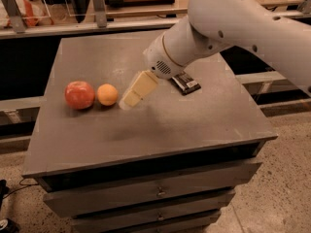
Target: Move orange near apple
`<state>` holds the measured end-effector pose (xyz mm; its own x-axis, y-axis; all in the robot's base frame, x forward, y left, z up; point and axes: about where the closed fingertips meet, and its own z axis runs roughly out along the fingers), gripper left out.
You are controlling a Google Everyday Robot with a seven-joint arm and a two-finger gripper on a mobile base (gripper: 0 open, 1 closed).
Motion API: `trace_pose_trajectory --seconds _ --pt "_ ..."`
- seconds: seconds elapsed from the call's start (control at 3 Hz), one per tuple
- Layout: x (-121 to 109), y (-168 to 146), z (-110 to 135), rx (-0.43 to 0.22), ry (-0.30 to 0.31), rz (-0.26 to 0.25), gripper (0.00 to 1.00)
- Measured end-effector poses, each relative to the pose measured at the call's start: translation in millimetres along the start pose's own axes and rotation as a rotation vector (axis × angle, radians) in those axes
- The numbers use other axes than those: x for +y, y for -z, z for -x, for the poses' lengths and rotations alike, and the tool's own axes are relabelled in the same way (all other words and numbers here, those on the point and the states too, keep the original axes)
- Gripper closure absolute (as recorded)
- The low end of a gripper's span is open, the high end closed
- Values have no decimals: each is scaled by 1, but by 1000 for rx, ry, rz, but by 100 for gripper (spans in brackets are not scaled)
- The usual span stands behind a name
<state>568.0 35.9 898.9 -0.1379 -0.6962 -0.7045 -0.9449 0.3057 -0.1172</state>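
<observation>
Two fruits are sitting side by side on the left part of the bench (160, 130) in the one camera view. They are the red apple (79, 94) and the small orange (107, 94), just beside each other. The gripper (128, 100) is hanging just right of the orange, tilting down toward it. Its fingers (141, 87) are wide open and are holding nothing. A flat dark thing (185, 83) is lying behind the arm. I am guessing the job is about done. The next move is calling for a careful pull away, without bumping the orange.
</observation>
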Motion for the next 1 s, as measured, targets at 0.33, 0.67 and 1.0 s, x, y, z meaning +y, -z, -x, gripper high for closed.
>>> trace_pose_trajectory --seconds 0.33,0.67,1.0 --pt "-1 4 -7 -12 -32 -23 0" --pt "-2 19 -25 27 -81 -81 0" --pt "-2 42 -43 75 -153 -190 0"
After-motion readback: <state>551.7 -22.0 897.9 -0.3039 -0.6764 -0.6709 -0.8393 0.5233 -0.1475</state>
